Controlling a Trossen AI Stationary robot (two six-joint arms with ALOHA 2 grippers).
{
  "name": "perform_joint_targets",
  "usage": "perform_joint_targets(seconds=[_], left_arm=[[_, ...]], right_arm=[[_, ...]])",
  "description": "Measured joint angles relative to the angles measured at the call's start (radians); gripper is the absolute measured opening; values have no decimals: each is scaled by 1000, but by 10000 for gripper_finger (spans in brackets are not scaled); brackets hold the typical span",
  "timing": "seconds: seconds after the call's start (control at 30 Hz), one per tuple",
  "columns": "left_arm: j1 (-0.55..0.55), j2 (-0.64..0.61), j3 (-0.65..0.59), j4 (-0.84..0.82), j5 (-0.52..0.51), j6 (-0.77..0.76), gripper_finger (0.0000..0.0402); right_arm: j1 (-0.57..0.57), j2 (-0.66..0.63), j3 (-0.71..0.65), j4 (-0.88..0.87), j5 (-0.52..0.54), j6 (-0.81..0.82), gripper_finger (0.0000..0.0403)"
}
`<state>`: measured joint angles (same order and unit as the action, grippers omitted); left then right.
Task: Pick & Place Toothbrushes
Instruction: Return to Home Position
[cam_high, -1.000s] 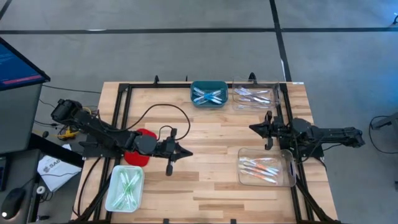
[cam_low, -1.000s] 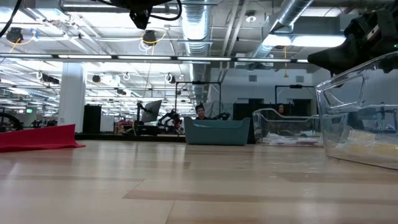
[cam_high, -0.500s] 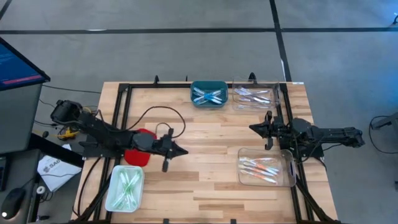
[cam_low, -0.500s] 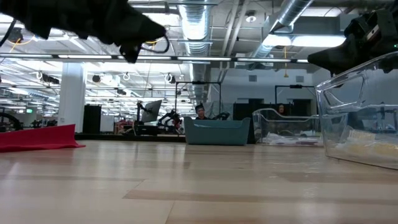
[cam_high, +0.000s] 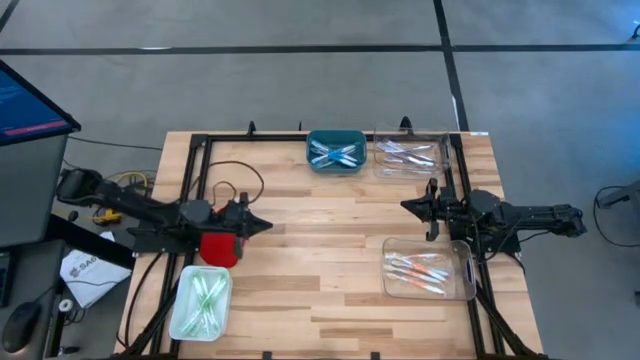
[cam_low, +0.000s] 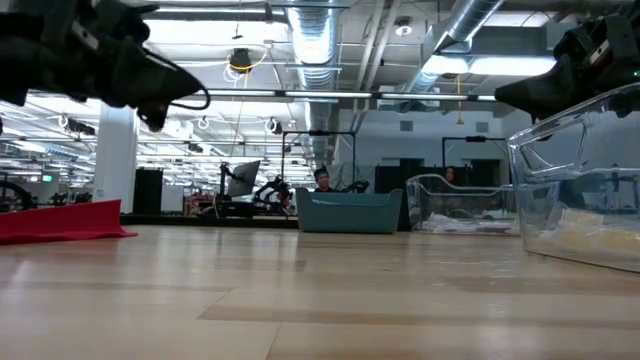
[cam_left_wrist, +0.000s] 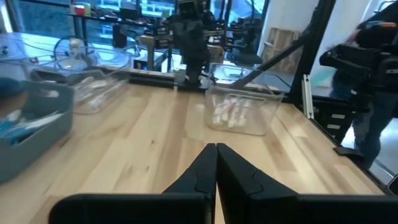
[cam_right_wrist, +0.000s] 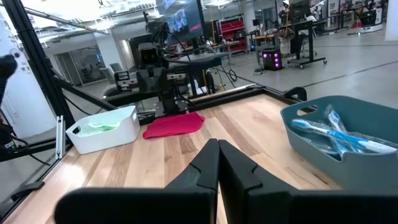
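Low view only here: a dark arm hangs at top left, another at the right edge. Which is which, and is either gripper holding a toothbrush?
Observer: Top left is the left gripper, hanging beside the red cloth, fingers shut on nothing.
Operator: And the right?
Observer: The right gripper is shut and empty too, between the far clear bin and the near clear bin.
Operator: I cannot see the white bin.
Observer: The white bin stands at the table's near left corner, green toothbrushes inside.
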<state>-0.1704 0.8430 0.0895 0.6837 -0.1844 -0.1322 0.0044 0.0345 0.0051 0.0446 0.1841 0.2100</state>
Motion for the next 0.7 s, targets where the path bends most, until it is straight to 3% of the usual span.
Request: perform_joint_targets(seconds=[0.2, 0.7], left_arm=[[25, -166, -81, -24, 50, 0, 1], [39, -480, -83, -183, 81, 67, 1]], right_arm=[[0, 0, 0, 0, 0, 0, 0], [0, 0, 0, 0, 0, 0, 0]])
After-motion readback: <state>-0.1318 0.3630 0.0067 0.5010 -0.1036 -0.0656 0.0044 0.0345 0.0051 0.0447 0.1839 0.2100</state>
